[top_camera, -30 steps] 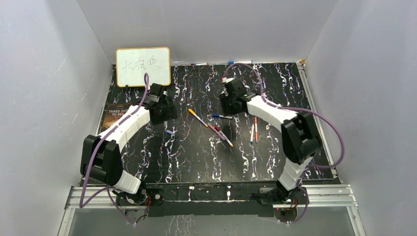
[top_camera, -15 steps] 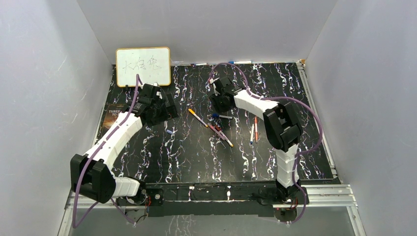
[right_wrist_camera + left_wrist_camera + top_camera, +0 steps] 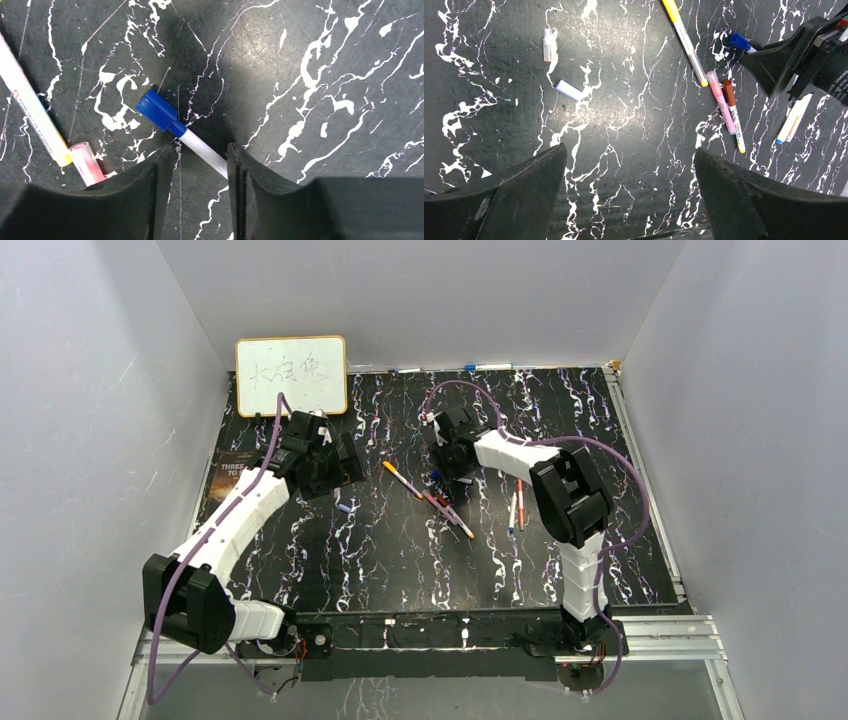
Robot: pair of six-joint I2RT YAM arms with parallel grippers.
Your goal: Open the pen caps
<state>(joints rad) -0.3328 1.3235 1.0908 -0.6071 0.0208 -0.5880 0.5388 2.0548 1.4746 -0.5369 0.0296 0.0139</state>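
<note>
Left tool [image 3: 629, 154] spread wide, gripping nothing, hanging over bare worktop [image 3: 624, 200]. Ahead of it to its left, two loose caps lie flat and apart from each other: clear cap [image 3: 547, 38] farther out, pale lilac cap [image 3: 569, 90] nearer the tool. Ahead to its right, yellow pen [image 3: 684, 40], then pink pen [image 3: 720, 102] and brown-capped pen [image 3: 733, 117] side by side, touching. Far to its right, blue cap [image 3: 739, 41] just beside the right tool's finger. Right tool [image 3: 200, 149] is low at the worktop, half spread, straddling the white barrel [image 3: 207, 156]. A dark gap shows between barrel and one finger, so no pinch. Blue cap sits on the barrel, just ahead of this tool's fingertips, slightly to its left
</note>
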